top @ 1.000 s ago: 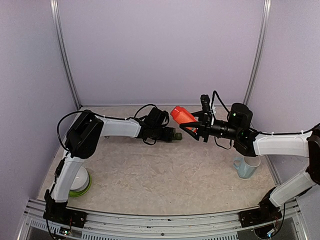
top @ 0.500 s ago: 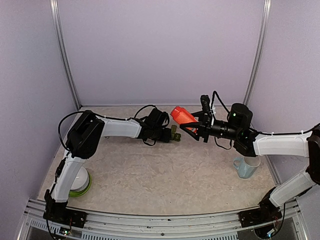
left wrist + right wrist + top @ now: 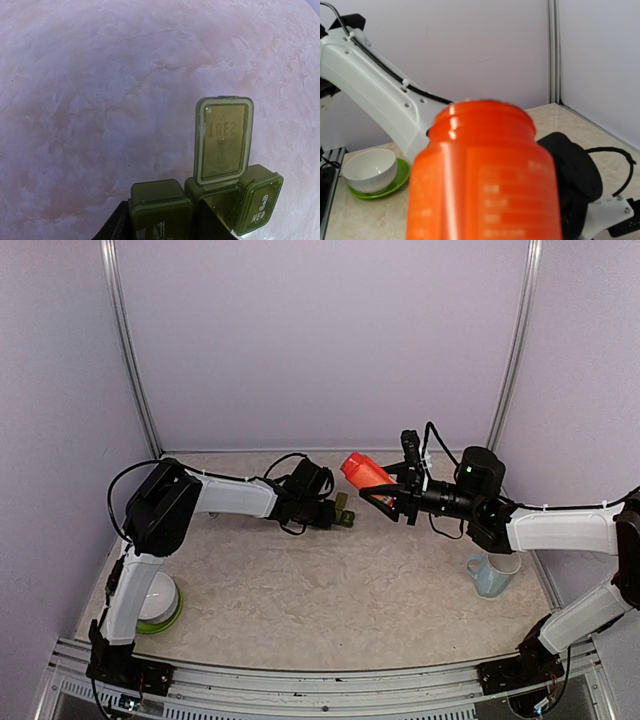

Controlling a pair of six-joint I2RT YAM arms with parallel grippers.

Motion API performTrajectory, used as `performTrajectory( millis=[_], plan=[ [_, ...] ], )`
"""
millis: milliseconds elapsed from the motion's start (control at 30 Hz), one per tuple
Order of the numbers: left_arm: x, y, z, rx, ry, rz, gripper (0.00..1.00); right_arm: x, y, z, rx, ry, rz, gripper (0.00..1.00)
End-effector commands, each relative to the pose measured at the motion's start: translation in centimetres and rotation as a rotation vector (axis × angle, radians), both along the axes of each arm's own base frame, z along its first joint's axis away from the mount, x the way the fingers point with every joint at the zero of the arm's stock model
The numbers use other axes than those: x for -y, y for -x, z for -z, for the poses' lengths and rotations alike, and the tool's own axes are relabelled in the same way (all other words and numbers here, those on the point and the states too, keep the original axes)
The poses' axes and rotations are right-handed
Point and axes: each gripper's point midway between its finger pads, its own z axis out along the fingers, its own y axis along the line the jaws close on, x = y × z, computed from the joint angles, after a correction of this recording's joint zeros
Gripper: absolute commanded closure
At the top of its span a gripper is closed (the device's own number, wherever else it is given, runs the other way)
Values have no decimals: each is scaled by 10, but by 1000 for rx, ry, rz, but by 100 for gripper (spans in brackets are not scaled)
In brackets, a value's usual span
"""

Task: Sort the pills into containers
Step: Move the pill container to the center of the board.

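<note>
The containers (image 3: 346,510) are a dark green strip of three joined compartments at the back middle of the table. In the left wrist view the middle compartment's lid (image 3: 222,140) stands up open, and the two outer lids are down. My left gripper (image 3: 162,222) is closing on the strip's left compartment (image 3: 160,200), a dark finger (image 3: 116,227) at each side. My right gripper (image 3: 385,495) is shut on an uncapped orange bottle (image 3: 362,471), held in the air with its mouth tilted toward the strip. The bottle (image 3: 482,175) fills the right wrist view and hides the fingers. No pills show.
A pale blue mug (image 3: 492,574) stands at the right near the right arm. A white bowl on a green saucer (image 3: 158,602) sits at the front left beside the left arm's base. Purple walls and metal posts close in the table.
The left gripper's fingers have closed in on the end compartment of the green strip and the wrist has shifted slightly left. The right arm and the orange bottle have not moved.
</note>
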Motion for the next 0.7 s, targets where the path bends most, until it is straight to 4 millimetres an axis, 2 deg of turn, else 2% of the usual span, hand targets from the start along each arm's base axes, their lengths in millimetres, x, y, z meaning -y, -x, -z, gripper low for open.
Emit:
performTrajectory(
  millis=[0, 200, 300, 667],
  plan=[
    [2, 8, -25, 4, 28, 26, 60, 2, -1, -12, 32, -22, -3, 88],
    [0, 19, -37, -25, 41, 48, 64, 2, -2, -12, 33, -20, -1, 88],
    [-4, 28, -37, -49, 39, 62, 66, 2, -2, -12, 34, -19, 0, 88],
    [-24, 60, -20, -129, -27, 108, 67, 1, 0, -3, 1, -8, -12, 88]
  ],
)
